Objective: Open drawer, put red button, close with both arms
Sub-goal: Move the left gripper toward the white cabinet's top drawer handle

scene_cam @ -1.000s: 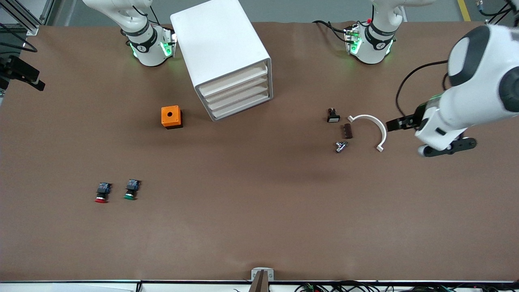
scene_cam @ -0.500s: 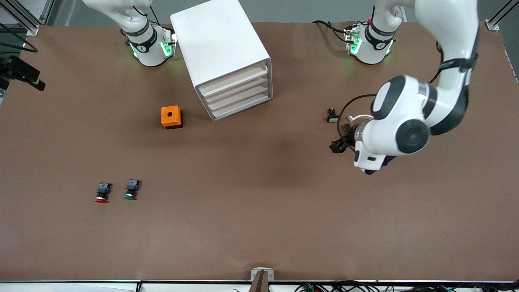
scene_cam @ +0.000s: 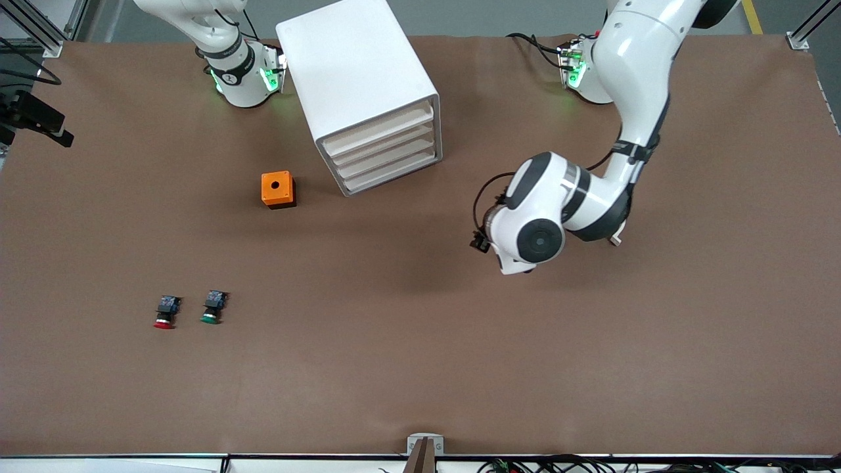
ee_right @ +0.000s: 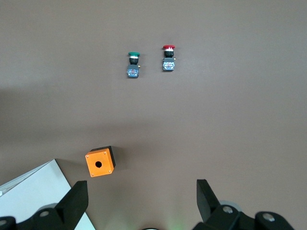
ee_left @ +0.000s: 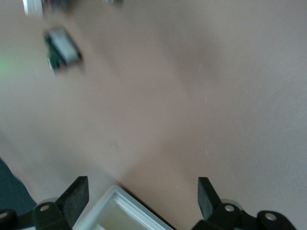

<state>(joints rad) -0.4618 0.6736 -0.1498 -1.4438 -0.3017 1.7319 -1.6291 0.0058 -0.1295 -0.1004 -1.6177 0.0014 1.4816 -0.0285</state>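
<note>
The white cabinet (scene_cam: pixel 358 79) stands near the arms' bases, its four alike drawer fronts (scene_cam: pixel 387 154) all shut. The red button (scene_cam: pixel 164 314) lies nearer the front camera, toward the right arm's end, beside a green-capped button (scene_cam: pixel 211 309). The left arm's wrist (scene_cam: pixel 535 230) hangs over the table beside the cabinet, toward the left arm's end. My left gripper (ee_left: pixel 141 201) is open and empty, with a cabinet corner (ee_left: pixel 117 213) between its fingers. My right gripper (ee_right: pixel 139 201) is open and empty, high over the table; its view shows the red button (ee_right: pixel 168 57) and the cabinet (ee_right: pixel 29 196).
An orange cube with a round hole (scene_cam: pixel 278 189) sits beside the cabinet toward the right arm's end, also in the right wrist view (ee_right: pixel 100 163). A white curved piece's tip (scene_cam: pixel 615 241) shows by the left arm. A blurred small part (ee_left: pixel 62 50) lies on the table.
The left arm has swung from its end of the table toward the cabinet and now covers the small parts there. The right arm, buttons, cube and cabinet have not moved.
</note>
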